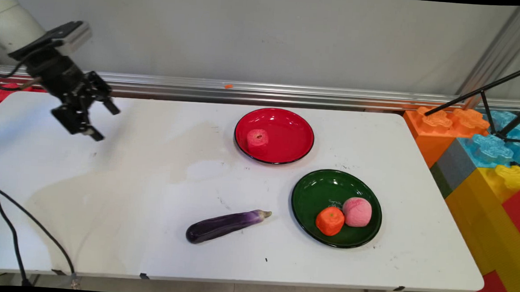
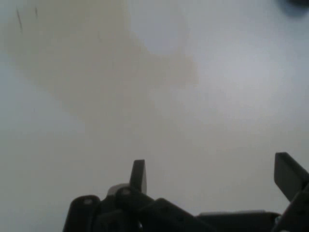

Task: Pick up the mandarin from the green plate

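The black two-finger gripper hangs in the air above the far left part of the white counter, tilted down and toward the right, its fingers spread wide with nothing between them. In the hand view the two fingertips rise from the bottom edge well apart, and beyond them lies counter with a pale tan shadow spreading across it, and the edge of a dark object in the top right corner.

Nothing is touching the gripper. The nearest thing is the glossy purple eggplant with a pale stem end, which lies on the counter toward the near edge, well to the right of the gripper and nearer the camera. Its long axis runs slantwise, dark rounded end at the near left, stem end at the far right.

Farther right stands the round red plate with a black rim, toward the far side, carrying a pink-red cube-like piece of toy food on its left part. Nearer and further right is the round dark green plate, holding an orange knitted toy fruit and a pink knitted ball-shaped fruit touching each other. Bare counter lies between the gripper and the eggplant; nothing stands in the way.

Beyond the counter's right end rise large coloured plastic building blocks.
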